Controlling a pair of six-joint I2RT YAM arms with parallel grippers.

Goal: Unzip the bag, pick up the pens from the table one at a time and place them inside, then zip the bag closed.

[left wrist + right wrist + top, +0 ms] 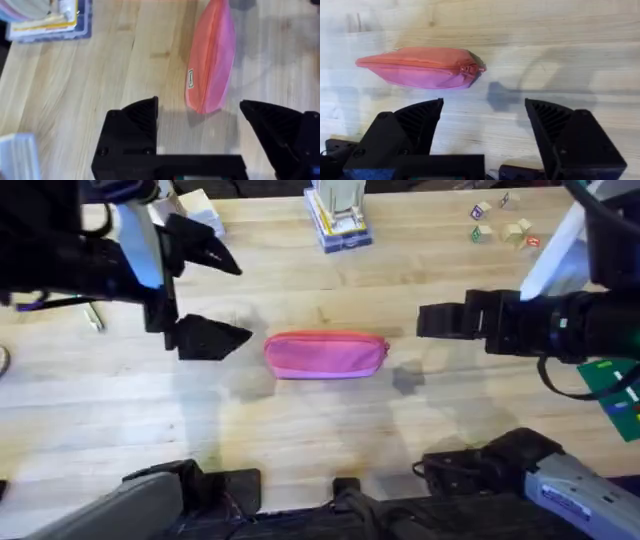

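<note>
Both end effectors, left (215, 295) and right (425, 320), hover spread-fingered flanking the bag (326, 355).

The bag (326, 356) is pink, with a reddish-orange zipper strip (415, 59) along its top edge and a small white label (190, 80) near one end. The table (300, 430) beneath it is light wood with plank seams. Both sets of gripper fingers (422, 120) beside the bag are black.

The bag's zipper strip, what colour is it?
Reddish-orange, on the pink bag; the right wrist view shows it best.
</note>
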